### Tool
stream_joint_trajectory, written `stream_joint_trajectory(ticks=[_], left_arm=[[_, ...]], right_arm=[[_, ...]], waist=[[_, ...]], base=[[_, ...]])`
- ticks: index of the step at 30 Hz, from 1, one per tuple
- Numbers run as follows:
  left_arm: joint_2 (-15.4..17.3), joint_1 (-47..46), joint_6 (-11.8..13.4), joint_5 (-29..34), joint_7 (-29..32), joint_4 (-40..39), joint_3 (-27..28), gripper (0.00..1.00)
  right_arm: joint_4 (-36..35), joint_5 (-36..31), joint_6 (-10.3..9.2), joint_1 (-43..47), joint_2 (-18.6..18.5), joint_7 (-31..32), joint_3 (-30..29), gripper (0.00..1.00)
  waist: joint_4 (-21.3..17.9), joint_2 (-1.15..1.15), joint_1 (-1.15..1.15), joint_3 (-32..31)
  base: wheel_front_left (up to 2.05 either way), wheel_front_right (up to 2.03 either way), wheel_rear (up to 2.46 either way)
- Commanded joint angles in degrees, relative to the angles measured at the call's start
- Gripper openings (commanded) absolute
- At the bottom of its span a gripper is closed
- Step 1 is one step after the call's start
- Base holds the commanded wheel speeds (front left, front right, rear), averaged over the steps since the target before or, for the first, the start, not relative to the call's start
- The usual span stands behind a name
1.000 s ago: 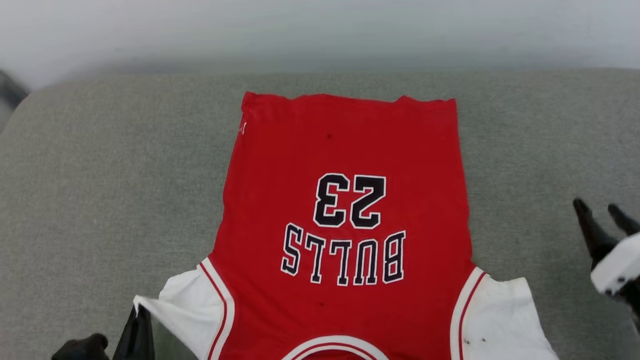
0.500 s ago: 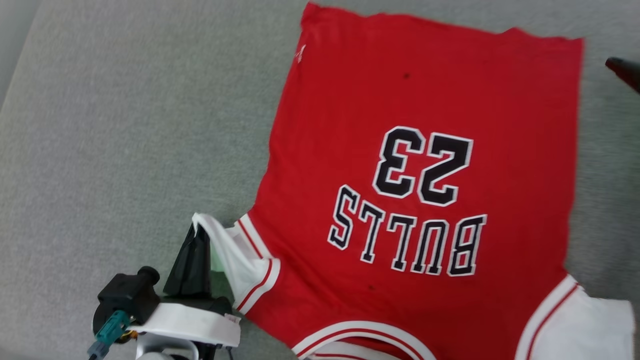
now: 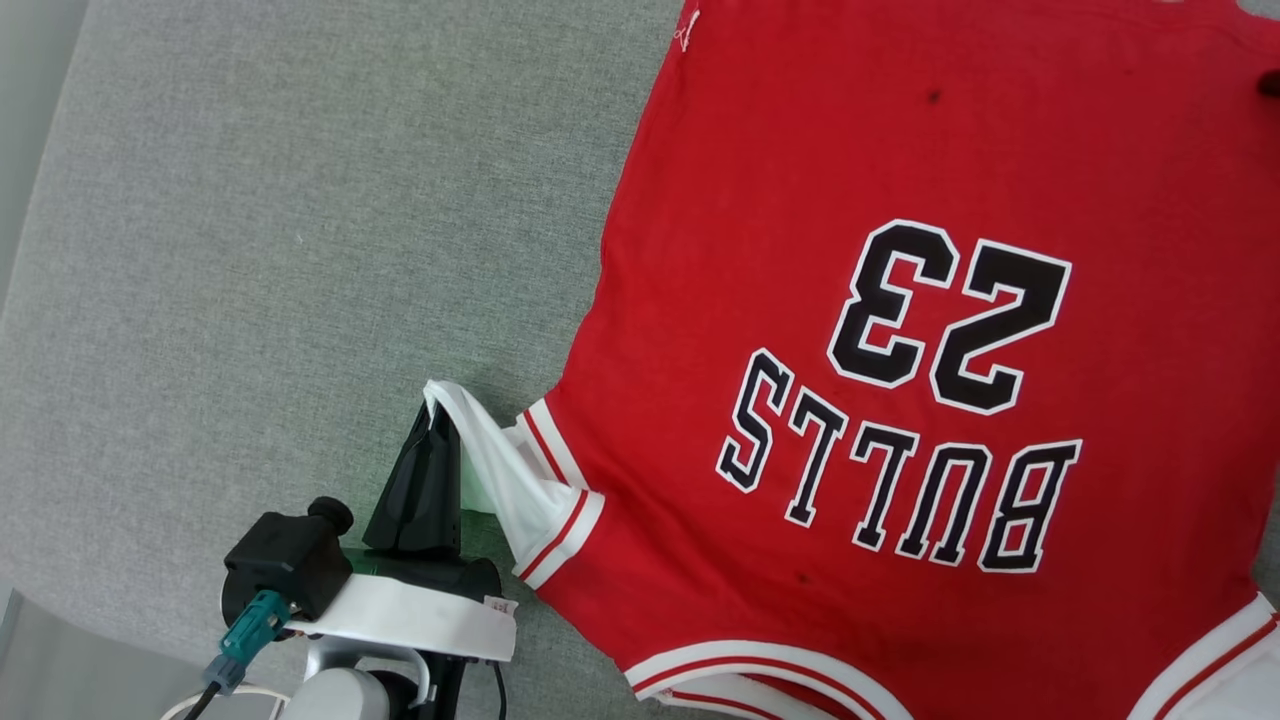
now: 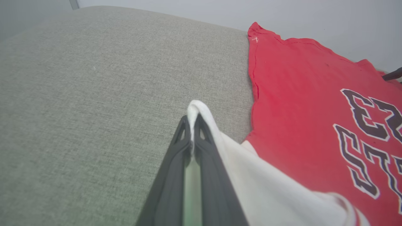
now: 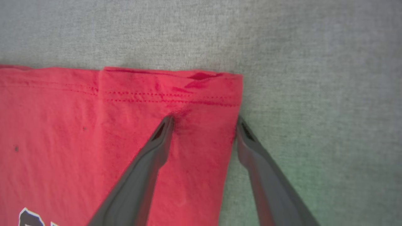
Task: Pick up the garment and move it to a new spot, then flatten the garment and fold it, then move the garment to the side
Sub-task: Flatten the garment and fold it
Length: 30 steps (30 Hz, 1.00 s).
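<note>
red jersey-style garment [image 3: 900,400] lies flat, print side up, on a grey fabric surface [image 3: 250,250], spread out to the right of the left gripper [image 3: 433,418]. white sleeve [image 3: 505,480] has red-white striped trim. left gripper is clenched on the sleeve's edge and holds it up in a peak, fabric draped over the tips. black white-outlined print reads "bulls" and "23", upside down in head view. small white embroidered logo [image 3: 685,30] near a hem corner, too small to read. right gripper [image 5: 204,120] is spread wide, grasping nothing, straddling the other hem corner: one finger on red fabric, the other on grey just beside the side edge. stitched hem just beyond its tips.
</note>
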Motion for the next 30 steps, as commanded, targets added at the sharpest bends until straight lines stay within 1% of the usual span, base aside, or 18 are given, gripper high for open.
stream_joint_trajectory(ticks=[1,4,8,14,19,23,26,30], left_arm=[[-0.1,-0.3,-0.2,0.0,-0.4,0.3,0.4,0.00],[-0.3,-0.3,-0.5,0.0,-0.4,1.1,1.0,0.00],[-0.6,-0.3,-0.9,0.2,-0.4,1.9,1.6,0.00],[0.4,1.1,-1.3,0.3,-0.5,3.7,3.1,0.00],[1.3,3.2,-0.9,0.0,-0.5,4.5,4.4,0.00],[2.7,5.4,-0.4,-0.4,0.0,4.8,5.3,0.00],[3.4,7.2,0.1,-0.7,0.8,4.9,6.0,0.00],[4.5,9.5,1.0,-1.1,2.3,4.9,6.6,0.00]], right_arm=[[2.8,-0.9,-0.05,3.5,2.0,2.7,-0.2,0.00],[1.2,-0.9,-0.03,3.4,2.8,2.6,0.4,0.00],[-1.6,-0.1,-0.03,1.4,1.2,0.5,3.5,0.00],[-6.0,2.6,-0.03,1.0,-3.1,-1.3,12.0,0.00],[-11.0,7.8,-0.04,5.1,-8.8,-0.2,18.0,0.00],[-16.2,11.7,-0.03,13.1,-13.1,1.1,20.8,0.00],[-20.6,14.5,-0.03,21.3,-15.7,1.8,21.2,0.00],[-25.4,17.7,-0.03,35.3,-16.7,2.4,19.2,0.00]], waist=[[0.0,0.00,-0.01,-0.1],[-0.2,0.00,-0.01,-0.5],[-0.8,0.00,-0.01,-1.3],[-2.9,0.00,-0.01,-5.7],[-6.2,0.00,-0.01,-11.3],[-9.9,0.00,-0.01,-15.9],[-13.1,0.00,-0.01,-18.8],[-17.1,0.00,-0.01,-22.0]], base=[[0.00,0.00,0.00],[0.00,0.00,0.00],[0.00,0.00,0.00],[0.00,0.00,0.00],[0.00,0.00,0.00],[0.00,0.00,0.00],[0.00,0.00,0.00],[0.00,0.00,0.00]])
